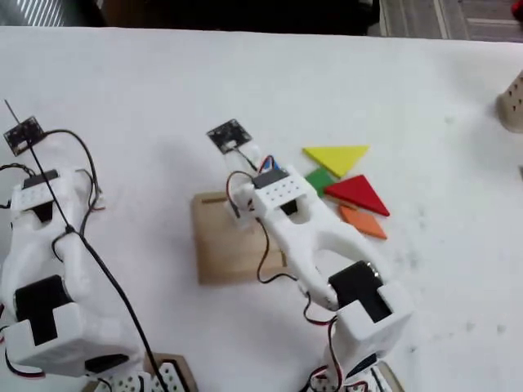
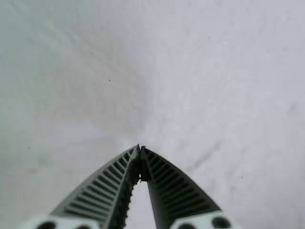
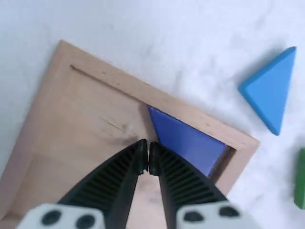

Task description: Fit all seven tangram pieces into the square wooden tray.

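The square wooden tray [image 3: 90, 100] lies under my right gripper [image 3: 145, 160], which is shut and empty just above the tray floor. A dark blue triangle [image 3: 186, 140] sits inside the tray in one corner, right beside the fingertips. A light blue triangle [image 3: 270, 93] lies on the table outside that corner, with a green piece [image 3: 300, 179] past it. In the high view the right arm [image 1: 282, 196] hangs over the tray [image 1: 225, 253]; right of it lie the yellow triangle [image 1: 335, 157], green piece [image 1: 319, 180], red triangle [image 1: 358, 194] and orange piece [image 1: 362, 220]. My left gripper [image 2: 139, 162] is shut over bare white table.
The left arm [image 1: 41, 245] stands at the left side of the table, cables trailing from it. A beige perforated object [image 1: 511, 102] stands at the far right edge. The table's far half is open white surface.
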{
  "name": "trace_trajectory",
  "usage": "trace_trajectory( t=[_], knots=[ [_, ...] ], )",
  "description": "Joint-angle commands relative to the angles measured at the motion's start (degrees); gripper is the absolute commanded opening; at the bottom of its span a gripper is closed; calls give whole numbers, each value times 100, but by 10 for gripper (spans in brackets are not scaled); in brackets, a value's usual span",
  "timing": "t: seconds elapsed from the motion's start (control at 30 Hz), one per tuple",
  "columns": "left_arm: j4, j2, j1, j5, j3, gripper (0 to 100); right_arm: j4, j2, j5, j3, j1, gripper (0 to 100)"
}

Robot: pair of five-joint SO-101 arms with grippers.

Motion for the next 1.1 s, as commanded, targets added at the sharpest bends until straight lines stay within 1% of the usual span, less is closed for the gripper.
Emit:
trace_trajectory(
  t=[0.0, 0.13, 0.33, 0.57, 0.63, 0.8, 1.0, 1.07],
  knots=[
    [-97, -22, -22, -44, -158, 24, 31, -268, 70, -237, 295, 18],
    [-97, -22, -22, -44, -158, 24, 40, -356, 88, -237, 523, 18],
    [-97, -22, -22, -44, -158, 24, 409, -479, 97, -264, 646, 18],
    [-114, -22, -22, -44, -158, 25, 1420, -1763, 53, -26, 681, 18],
    [-114, -22, -22, -44, -158, 26, 1543, -2202, 53, 246, 945, 18],
    [-114, -22, -13, -44, -158, 26, 1560, -2967, 44, 888, 1912, 18],
    [-114, -13, -4, -44, -158, 26, 1560, -3319, 62, 1407, 2879, 18],
    [-97, -13, 92, -53, -149, 26, 1560, -3310, 53, 1477, 3257, 18]
  ],
)
